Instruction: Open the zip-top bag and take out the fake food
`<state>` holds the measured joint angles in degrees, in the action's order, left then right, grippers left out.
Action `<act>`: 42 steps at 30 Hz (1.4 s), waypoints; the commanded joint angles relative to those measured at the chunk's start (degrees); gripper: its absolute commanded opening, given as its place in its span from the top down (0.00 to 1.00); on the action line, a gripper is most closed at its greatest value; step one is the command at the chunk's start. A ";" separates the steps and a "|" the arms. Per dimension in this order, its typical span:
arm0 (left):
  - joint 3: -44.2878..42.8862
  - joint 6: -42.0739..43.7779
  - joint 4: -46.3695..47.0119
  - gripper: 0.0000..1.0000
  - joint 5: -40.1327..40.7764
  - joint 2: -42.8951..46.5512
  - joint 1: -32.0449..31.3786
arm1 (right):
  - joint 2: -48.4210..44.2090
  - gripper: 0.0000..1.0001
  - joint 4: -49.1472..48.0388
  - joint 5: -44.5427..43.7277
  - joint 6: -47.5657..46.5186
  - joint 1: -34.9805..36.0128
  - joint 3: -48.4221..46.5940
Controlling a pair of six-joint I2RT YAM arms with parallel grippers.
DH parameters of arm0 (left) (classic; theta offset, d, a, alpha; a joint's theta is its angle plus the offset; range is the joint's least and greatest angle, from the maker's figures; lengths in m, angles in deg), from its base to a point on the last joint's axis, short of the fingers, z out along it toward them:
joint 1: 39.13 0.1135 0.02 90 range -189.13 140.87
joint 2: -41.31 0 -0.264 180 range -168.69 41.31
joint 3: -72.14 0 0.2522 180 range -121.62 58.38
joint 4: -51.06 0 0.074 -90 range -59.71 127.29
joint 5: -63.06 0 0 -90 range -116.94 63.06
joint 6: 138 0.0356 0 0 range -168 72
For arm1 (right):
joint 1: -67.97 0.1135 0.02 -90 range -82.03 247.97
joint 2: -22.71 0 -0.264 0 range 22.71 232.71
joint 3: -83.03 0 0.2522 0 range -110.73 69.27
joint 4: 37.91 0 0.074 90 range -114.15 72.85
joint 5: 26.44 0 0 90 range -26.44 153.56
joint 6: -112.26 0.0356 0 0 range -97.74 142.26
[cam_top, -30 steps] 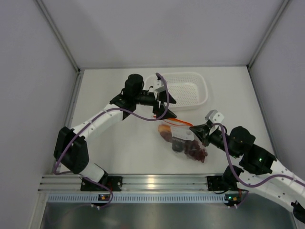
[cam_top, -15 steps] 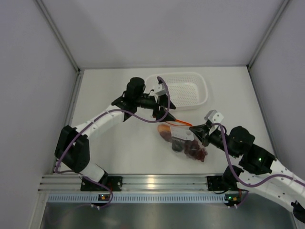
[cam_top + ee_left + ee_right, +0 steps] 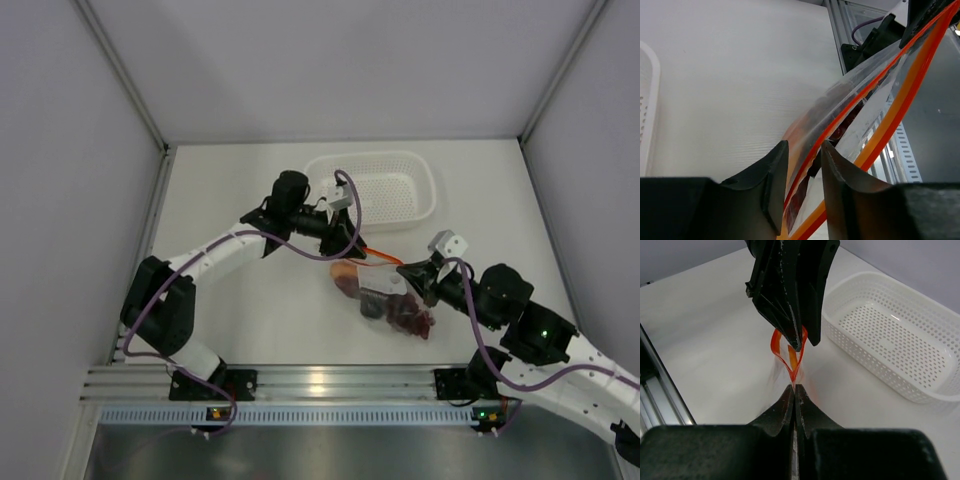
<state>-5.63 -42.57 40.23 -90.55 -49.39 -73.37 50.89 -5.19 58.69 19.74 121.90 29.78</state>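
Left gripper [image 3: 343,237] at the bag [image 3: 378,288] mouth, just in front of the basket [image 3: 420,200]: jaws narrow, straddling one orange lip, not fully closed. Bag hangs above the table [image 3: 240,310] between the arms, mouth parted, food [image 3: 405,314] inside. Right gripper [image 3: 418,272]: jaws pressed together on the zip strip's end

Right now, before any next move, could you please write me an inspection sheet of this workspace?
Surface: white table, no damage seen.
Job's things: zip-top bag held above the table, zip strip partly parted; fake food inside it.
Clutter: white perforated basket, empty.
End effectors: right end effector shut on the zip strip; left end effector straddles the other lip, clamping uncertain.
Cables: purple cables along both arms; the left one loops beside the basket.
Surroundings: grey walls on three sides; aluminium rail at near edge.
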 commanded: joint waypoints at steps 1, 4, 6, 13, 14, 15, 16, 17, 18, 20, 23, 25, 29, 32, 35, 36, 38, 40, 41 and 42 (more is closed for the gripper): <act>0.20 0.90 1.28 0.65 -1.25 -0.62 -0.04 | -0.32 1.00 -4.81 -0.06 -0.29 -0.49 -3.41; 0.46 0.28 1.28 0.88 1.99 0.60 -0.04 | -0.24 1.00 -4.72 -0.59 -0.29 -0.49 -3.41; 0.72 -1.21 0.84 1.00 4.89 1.83 -0.13 | -0.15 1.00 -4.90 -1.29 -0.11 -0.58 -3.23; 3.10 -8.76 -2.76 1.00 22.69 14.28 -0.13 | 3.27 1.00 -6.57 -4.00 2.08 -0.49 -3.93; 3.53 -12.25 -4.94 1.00 27.27 16.32 -0.13 | 4.24 1.00 -7.26 -4.54 2.08 -0.32 -4.11; 3.97 -13.94 -5.74 1.00 30.62 18.43 -0.21 | 4.68 1.00 -7.88 -4.80 4.09 -0.49 -4.46; 4.07 -15.00 -9.23 1.00 33.27 22.54 -0.21 | 5.30 0.99 -8.32 -5.33 5.24 -0.49 -4.72; 3.81 -15.97 -11.36 1.00 37.82 24.41 -0.30 | 6.52 0.99 -8.67 -5.68 6.03 -0.49 -5.07; 3.45 -15.98 -14.25 1.00 39.69 26.08 -0.39 | 7.23 0.99 -8.94 -5.94 6.56 -0.58 -6.29; 3.45 -17.89 -20.50 1.00 47.22 31.35 -0.74 | 9.69 0.98 -8.94 -5.60 8.58 -0.58 -7.62; 4.50 -25.26 -23.06 1.00 64.98 36.46 -3.38 | 13.11 0.91 -9.03 -4.63 11.13 -0.58 -10.17; 4.94 -28.35 -24.64 1.00 70.19 38.05 -3.38 | 14.61 0.84 -10.25 -4.37 13.23 -0.58 -11.40; 8.28 -38.09 -25.44 1.00 71.79 40.15 -3.38 | 19.44 0.80 -10.26 -4.28 17.45 -0.50 -13.77; 11.09 -44.70 -25.27 1.00 73.62 41.65 -3.99 | 22.35 0.63 -10.70 -4.89 24.30 -0.58 -14.04; 14.69 -51.38 -25.18 1.00 82.23 44.28 -6.44 | 25.59 0.51 -12.36 -4.63 33.79 -0.58 -13.17; 15.48 -53.14 -25.18 1.00 84.25 44.90 -7.15 | 26.56 0.43 -12.37 -4.46 36.42 -0.50 -12.99; 18.47 -58.68 -24.91 1.00 89.79 47.17 -9.86 | 29.81 0.42 -12.28 -3.49 43.54 -0.58 -12.46; 21.54 -62.97 -23.16 1.00 93.91 48.59 -11.98 | 31.66 0.40 -14.46 -1.83 50.32 0.12 -10.62; 22.43 -64.74 -22.63 1.00 95.15 49.73 -13.99 | 31.76 0.41 -16.65 -1.90 52.43 0.73 -7.48; 23.57 -66.24 -20.54 1.00 96.21 50.26 -14.88 | 31.93 0.40 -21.98 -2.17 55.84 1.52 -5.71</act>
<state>15.48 -99.13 13.92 -3.28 -1.39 -85.48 82.43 -17.45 55.31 62.19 122.23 20.28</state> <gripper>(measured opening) 0.021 0.594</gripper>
